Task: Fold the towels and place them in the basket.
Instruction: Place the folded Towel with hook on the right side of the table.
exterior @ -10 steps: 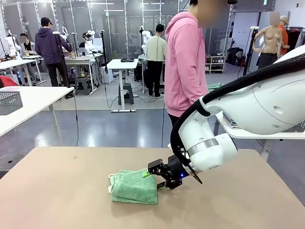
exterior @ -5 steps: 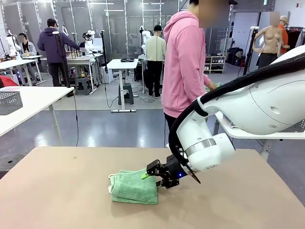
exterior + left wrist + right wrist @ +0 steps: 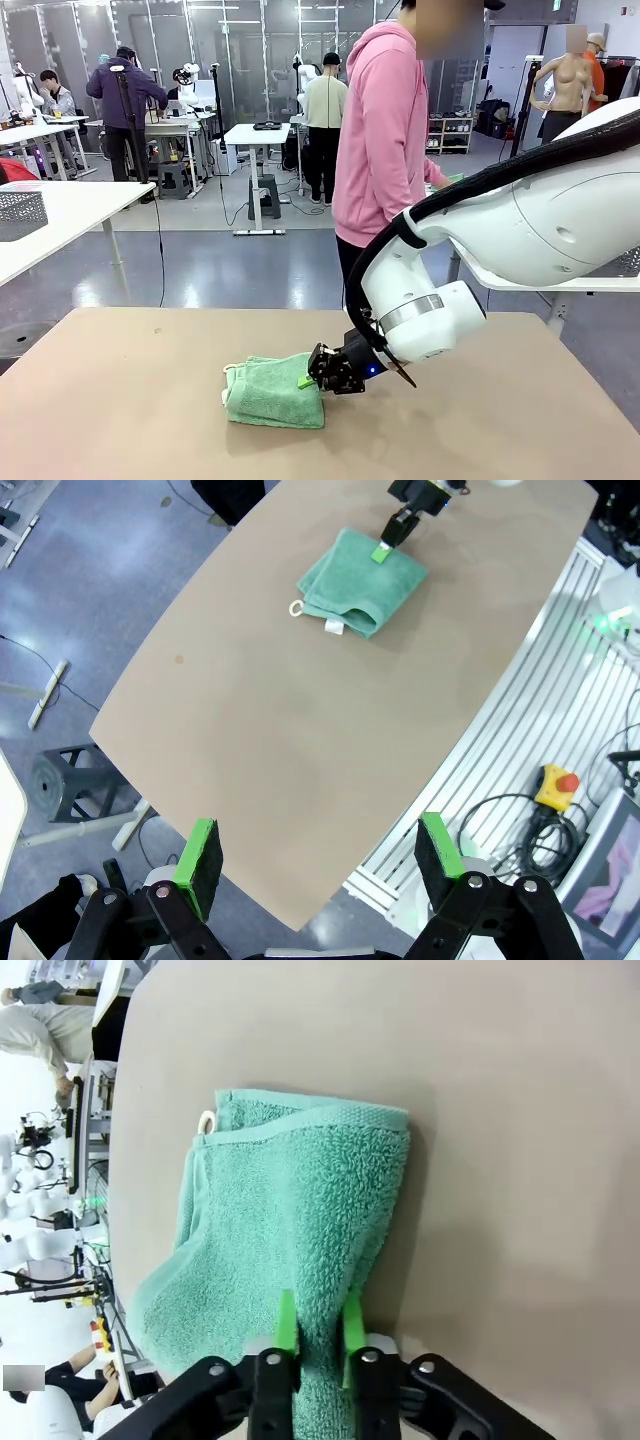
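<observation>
Front view, going left to right: a grey mesh basket (image 3: 20, 212) sits on a white side table (image 3: 90, 205) at the far left, well away from the action. I can't tell if it's the one the task means.

On the tan table (image 3: 120, 400), a bit left of centre, lies the mint green towel (image 3: 272, 392). It's folded into a chunky rectangle and lying flat. Right at its right-hand edge is the right gripper (image 3: 312, 378), coming in low and slanting down toward the tabletop. That makes sense if the plan is to pinch the stacked layers from the side so the fold doesn't flop open on lifting.

Right wrist view backs this up. The two green pads (image 3: 287, 1322) are close together with the thick folded edge of the towel squeezed between them. The rest of the cloth stretches away from the fingers, white loop (image 3: 207, 1120) at the far corner.

Left wrist view: the left gripper (image 3: 318, 845) hangs high over the near edge of the table, fingers spread wide and holding nothing. I'd guess it's parked out of the way. The towel is far off near the opposite side.

A person in a pink hoodie (image 3: 385, 130) stands behind the table, not touching anything on it.
</observation>
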Tool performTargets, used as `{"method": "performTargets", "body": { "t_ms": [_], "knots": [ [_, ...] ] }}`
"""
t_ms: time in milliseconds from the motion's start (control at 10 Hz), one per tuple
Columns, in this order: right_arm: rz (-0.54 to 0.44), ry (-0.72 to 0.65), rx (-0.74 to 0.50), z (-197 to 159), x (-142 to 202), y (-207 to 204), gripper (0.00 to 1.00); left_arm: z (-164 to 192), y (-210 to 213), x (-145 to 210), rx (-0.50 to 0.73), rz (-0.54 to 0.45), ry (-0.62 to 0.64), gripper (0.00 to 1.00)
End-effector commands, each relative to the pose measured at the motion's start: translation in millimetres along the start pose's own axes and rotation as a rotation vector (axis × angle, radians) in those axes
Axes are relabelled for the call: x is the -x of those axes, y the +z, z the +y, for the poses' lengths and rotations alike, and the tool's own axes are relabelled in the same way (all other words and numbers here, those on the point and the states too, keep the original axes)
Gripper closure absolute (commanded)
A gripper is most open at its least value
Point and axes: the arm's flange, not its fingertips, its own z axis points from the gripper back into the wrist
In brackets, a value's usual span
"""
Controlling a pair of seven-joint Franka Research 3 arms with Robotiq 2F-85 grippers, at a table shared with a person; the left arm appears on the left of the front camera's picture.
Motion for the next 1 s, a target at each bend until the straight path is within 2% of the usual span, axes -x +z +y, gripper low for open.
{"method": "performTargets", "body": {
  "t_ms": [0, 700, 800, 900],
  "knots": [
    [-0.019, -0.022, 0.025, 8, 0, -2, 1.0, -1, -1, 2, -0.017, 0.004, 0.007, 0.03],
    [-0.011, 0.0, 0.015, 4, 0, 0, 1.0, -1, -1, 2, -0.017, 0.004, 0.007, 0.03],
    [-0.013, -0.002, 0.014, 5, 0, 1, 0.94, -1, -1, 2, -0.017, 0.004, 0.007, 0.03],
    [-0.002, 0.075, 0.083, 34, 3, 25, 0.95, -1, -1, 2, -0.017, 0.004, 0.007, 0.03]
  ]
}}
